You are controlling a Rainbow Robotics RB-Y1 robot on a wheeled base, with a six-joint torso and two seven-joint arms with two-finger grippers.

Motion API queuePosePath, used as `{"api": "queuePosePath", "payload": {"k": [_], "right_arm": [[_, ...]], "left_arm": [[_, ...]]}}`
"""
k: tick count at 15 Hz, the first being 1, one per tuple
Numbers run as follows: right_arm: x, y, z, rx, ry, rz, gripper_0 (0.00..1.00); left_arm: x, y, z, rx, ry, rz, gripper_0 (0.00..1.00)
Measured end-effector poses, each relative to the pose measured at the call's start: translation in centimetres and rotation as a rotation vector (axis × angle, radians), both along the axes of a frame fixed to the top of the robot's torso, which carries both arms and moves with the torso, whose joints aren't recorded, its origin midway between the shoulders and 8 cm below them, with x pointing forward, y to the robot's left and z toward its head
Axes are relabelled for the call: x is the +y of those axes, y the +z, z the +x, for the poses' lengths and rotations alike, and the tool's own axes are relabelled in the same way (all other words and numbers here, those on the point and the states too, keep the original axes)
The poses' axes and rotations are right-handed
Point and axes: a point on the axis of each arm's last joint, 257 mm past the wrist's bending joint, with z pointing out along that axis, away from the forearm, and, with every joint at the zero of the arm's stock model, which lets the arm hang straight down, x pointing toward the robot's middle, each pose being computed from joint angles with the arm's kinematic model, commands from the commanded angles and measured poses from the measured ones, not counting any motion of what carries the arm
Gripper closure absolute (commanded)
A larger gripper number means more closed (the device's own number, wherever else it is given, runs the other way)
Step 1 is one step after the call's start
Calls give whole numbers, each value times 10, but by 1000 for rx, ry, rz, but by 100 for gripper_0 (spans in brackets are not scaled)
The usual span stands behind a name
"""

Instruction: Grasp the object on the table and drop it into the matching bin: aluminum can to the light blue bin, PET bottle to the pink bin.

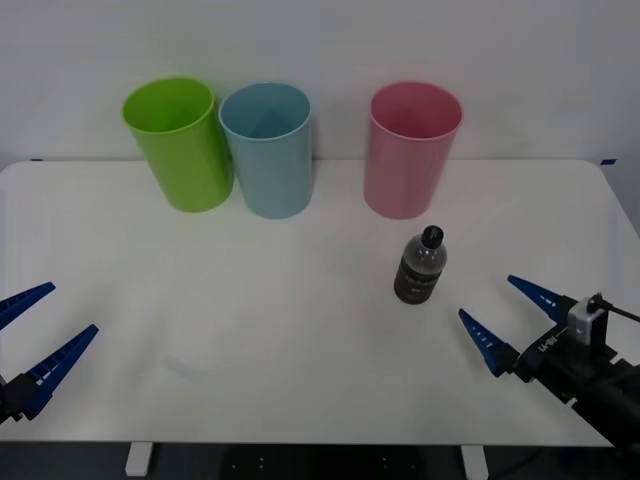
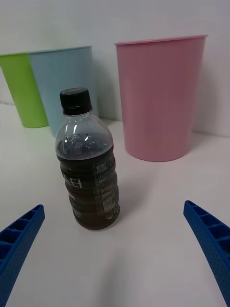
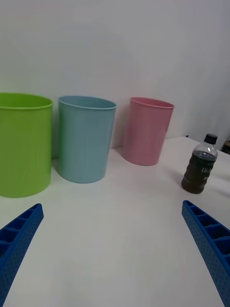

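The right gripper (image 1: 508, 310) hovers low over the table (image 1: 250, 320) on the near right side of the PET bottle (image 1: 420, 265), its blue ribbed fingers spread wide with nothing between them; in its wrist view the bottle (image 2: 88, 163) stands ahead of the open fingers, closer to one of them, and touches neither. The bottle stands upright, black cap on, just in front of the pink bin (image 1: 410, 150) and apart from it. The light blue bin (image 1: 268, 150) stands well to the left of the bottle at the back of the table, with a lime green bin (image 1: 180, 145) just beyond it. The left gripper (image 1: 38, 325) waits far to the left of the bottle at the table's near edge, its fingers likewise wide apart and empty.
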Motion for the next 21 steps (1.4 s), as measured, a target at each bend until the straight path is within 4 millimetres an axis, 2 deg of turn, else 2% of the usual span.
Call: {"api": "queuePosePath", "payload": {"k": [8, 15, 21], "right_arm": [[24, -19, 24, 19, 13, -37, 0], [53, -23, 42, 20, 10, -66, 0], [71, -24, 54, 23, 5, -89, 0]], "left_arm": [[0, 0, 0, 0, 0, 0, 0], [0, 0, 0, 0, 0, 0, 0], [0, 0, 0, 0, 0, 0, 0]]}}
